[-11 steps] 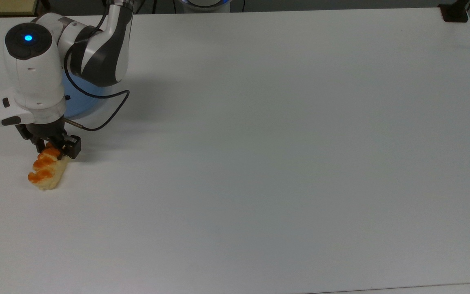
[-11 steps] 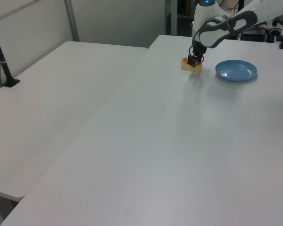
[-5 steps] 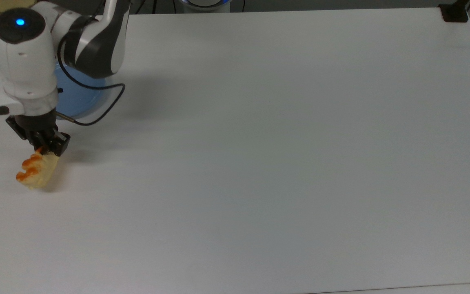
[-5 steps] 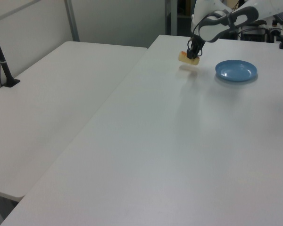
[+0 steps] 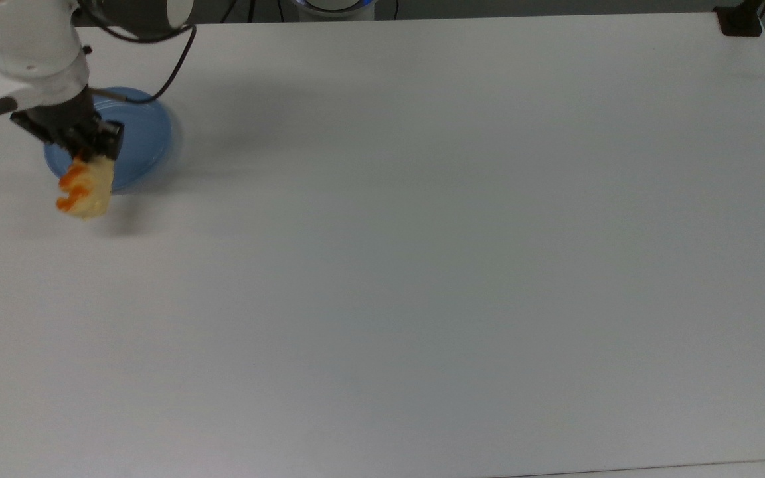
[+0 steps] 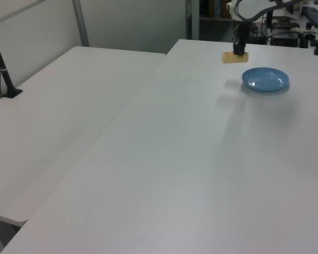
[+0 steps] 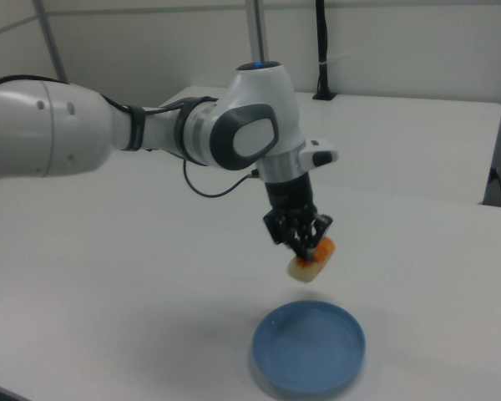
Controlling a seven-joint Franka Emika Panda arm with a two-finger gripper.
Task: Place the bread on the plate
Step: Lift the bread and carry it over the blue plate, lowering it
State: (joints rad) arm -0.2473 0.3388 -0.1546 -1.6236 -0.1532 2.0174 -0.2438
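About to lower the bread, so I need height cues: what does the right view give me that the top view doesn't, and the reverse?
Right view: clear air between the bread and the table, and the whole plate lying nearer the camera, uncovered. Top view: the bread overlaps the plate's lower-left rim, with its shadow on the table. Both: the gripper shut on one end of the bread, which hangs tilted below the fingers.

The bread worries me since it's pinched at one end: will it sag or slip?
Probably stiff: the bread juts from the gripper without drooping. Likely light, since an end pinch carries it above the plate. It hangs tilted, so it might swivel.
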